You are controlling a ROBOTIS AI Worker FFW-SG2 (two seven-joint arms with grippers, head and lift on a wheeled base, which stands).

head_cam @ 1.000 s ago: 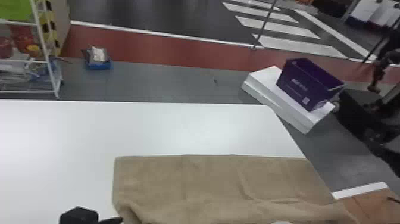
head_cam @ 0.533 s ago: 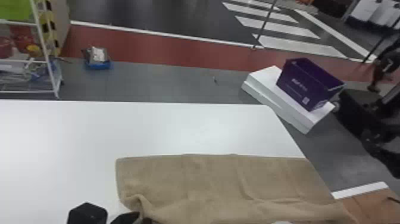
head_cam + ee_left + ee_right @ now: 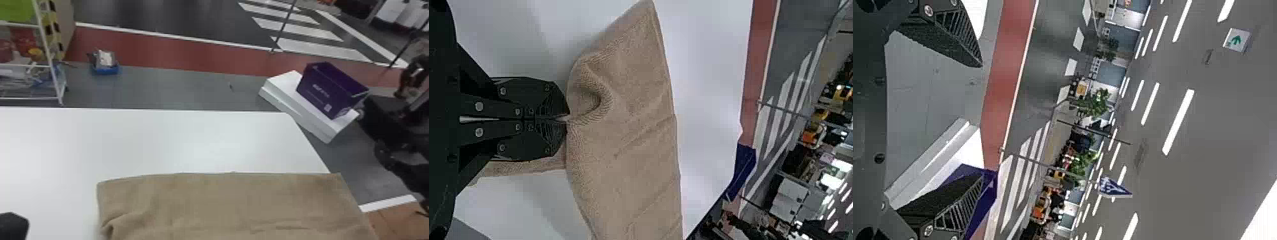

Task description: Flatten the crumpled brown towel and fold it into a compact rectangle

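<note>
Cloth as soft as this brown terry towel (image 3: 223, 204) looks light, floppy and hard to damage, with a nap that should grip well. From where I stand, it lies along the near part of the smooth white desk (image 3: 159, 140), and the black two-fingered left pincer (image 3: 567, 119) is pressed together, pinching its edge beside a rumpled pucker (image 3: 591, 95). Taking both corners would probably draw that flat; a mid-edge hold may bunch it. The black right pincer (image 3: 984, 122) is spread and empty, facing out over the floor.
</note>
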